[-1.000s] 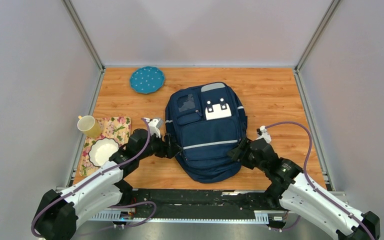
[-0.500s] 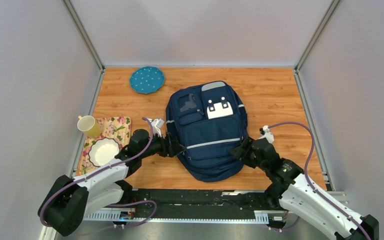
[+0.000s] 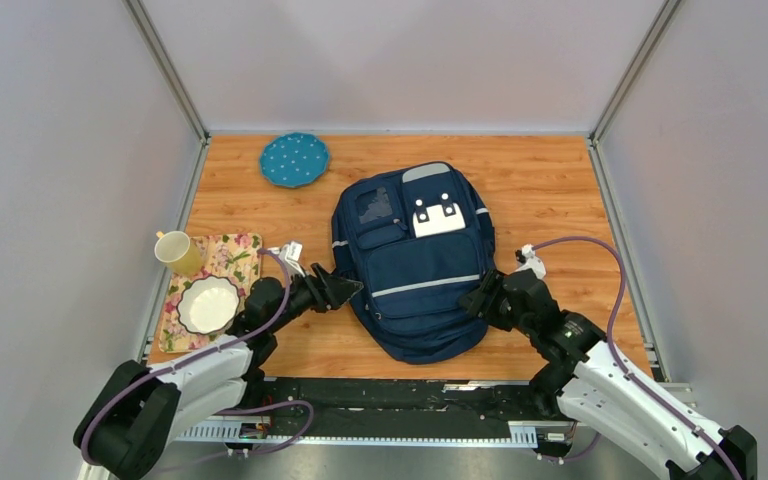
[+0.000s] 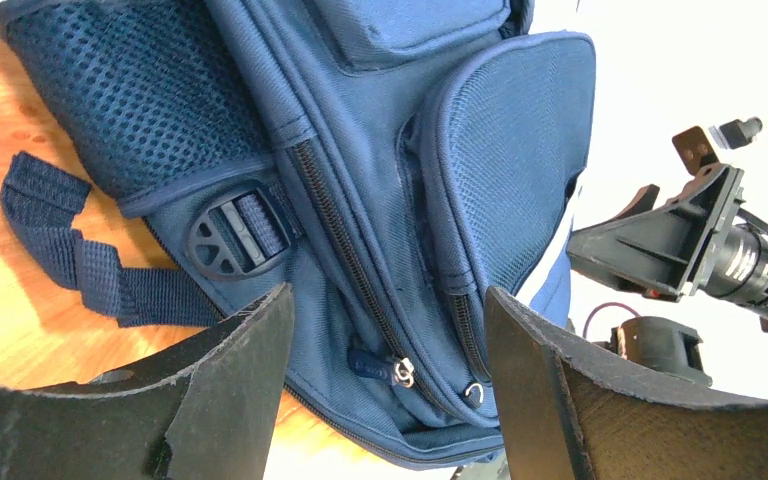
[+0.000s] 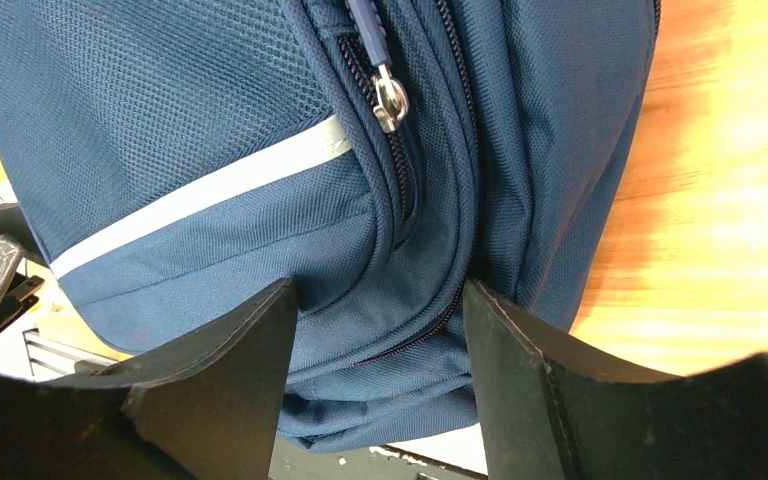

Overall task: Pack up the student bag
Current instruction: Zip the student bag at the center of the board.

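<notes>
The student bag (image 3: 412,272), navy with a grey stripe and a white patch, lies flat in the middle of the table. My left gripper (image 3: 348,289) is at its lower left side, open. In the left wrist view the bag (image 4: 380,180) fills the frame, and a blue zipper pull (image 4: 373,366) sits between the spread fingers (image 4: 230,390) of the left gripper (image 4: 388,300), untouched. My right gripper (image 3: 478,298) is at the bag's lower right corner. In the right wrist view the right gripper (image 5: 380,295) is closing on a bulge of the bag (image 5: 210,130), below another zipper pull (image 5: 390,100).
A blue dotted plate (image 3: 294,159) lies at the back left. On the left, a floral mat (image 3: 237,252) carries a yellow mug (image 3: 177,251) and a white bowl (image 3: 207,304). A loose strap (image 4: 70,260) with a buckle trails from the bag's left side. Metal rails edge the table.
My left arm has shifted a little, its gripper staying by the bag's side and narrowing a little. The bag turned slightly. The right gripper stayed at its corner.
</notes>
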### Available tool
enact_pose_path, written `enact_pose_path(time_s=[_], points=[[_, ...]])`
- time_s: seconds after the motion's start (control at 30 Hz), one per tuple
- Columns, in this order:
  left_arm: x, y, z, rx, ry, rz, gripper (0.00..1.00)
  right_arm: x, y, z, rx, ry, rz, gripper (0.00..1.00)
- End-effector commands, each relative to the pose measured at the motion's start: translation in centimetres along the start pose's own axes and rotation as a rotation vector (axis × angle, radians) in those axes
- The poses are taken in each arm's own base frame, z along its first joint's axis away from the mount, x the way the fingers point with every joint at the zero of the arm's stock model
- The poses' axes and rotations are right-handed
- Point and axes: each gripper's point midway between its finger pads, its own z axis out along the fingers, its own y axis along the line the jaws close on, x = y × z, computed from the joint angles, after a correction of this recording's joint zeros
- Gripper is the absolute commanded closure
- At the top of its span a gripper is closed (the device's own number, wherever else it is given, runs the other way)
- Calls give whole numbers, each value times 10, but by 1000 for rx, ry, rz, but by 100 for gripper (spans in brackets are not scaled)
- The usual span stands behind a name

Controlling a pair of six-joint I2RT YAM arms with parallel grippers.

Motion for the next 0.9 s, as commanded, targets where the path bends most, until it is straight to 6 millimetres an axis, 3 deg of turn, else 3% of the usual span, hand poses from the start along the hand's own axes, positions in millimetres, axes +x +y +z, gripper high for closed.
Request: enact_pose_path(time_s=[0.0,0.23,0.43,0.67,0.87], points=[[-14,-9,4,43,-57,-63,24,-14,16,-6,-48,-34,-17,36],[-10,-10,12,71,-42,-132,30,-15,21,-11,-76,-34,-10,37],[-1,-3,17,57,-3,-133,43,-16,24,-13,-92,-41,1,37],[5,8,23,32,13,-48,41,-20,37,-13,-132,-37,5,36],[-8,-11,37,118,-40,-8,40,-19,43,-11,-143,-17,1,37]])
